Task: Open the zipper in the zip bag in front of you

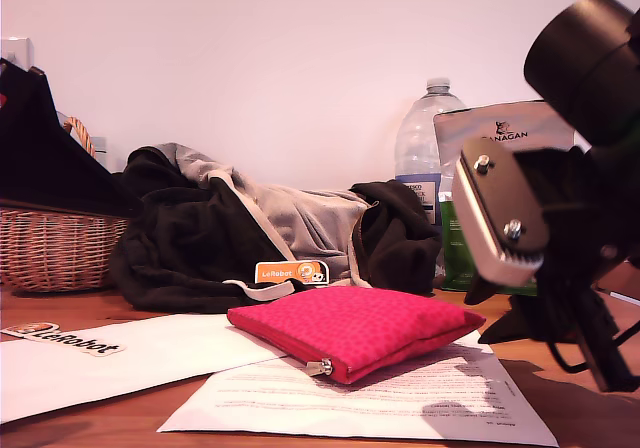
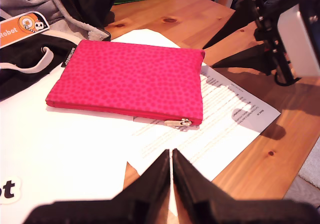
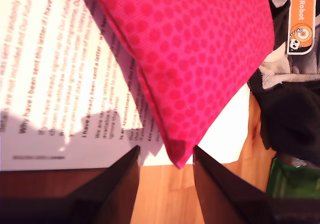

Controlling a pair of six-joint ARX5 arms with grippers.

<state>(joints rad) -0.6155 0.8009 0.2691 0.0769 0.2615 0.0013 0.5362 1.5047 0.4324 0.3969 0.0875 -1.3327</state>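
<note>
Pink dotted zip bag (image 1: pixel 355 328) lying flat on printed sheets (image 1: pixel 400 398)
Zipper (image 2: pixel 125 113) closed; my first gripper (image 2: pixel 171 156) shut, my second gripper (image 3: pixel 165 156) open

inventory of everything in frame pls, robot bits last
zip bag: 1, pink-red dotted, flat on the papers, centre of the exterior view
zipper: 1, red track, closed; silver pull tab at one end
papers: several, white, printed, under the bag
clothing pile: 1, black and grey, behind the bag
wicker basket: 1, tan, exterior view's left
water bottle: 1, clear, behind the clothes
food bag: 1, silver and green, exterior view's right
my first gripper: black, jaws together, short of the pull tab
my second gripper: black, jaws apart, at a bag corner
</note>
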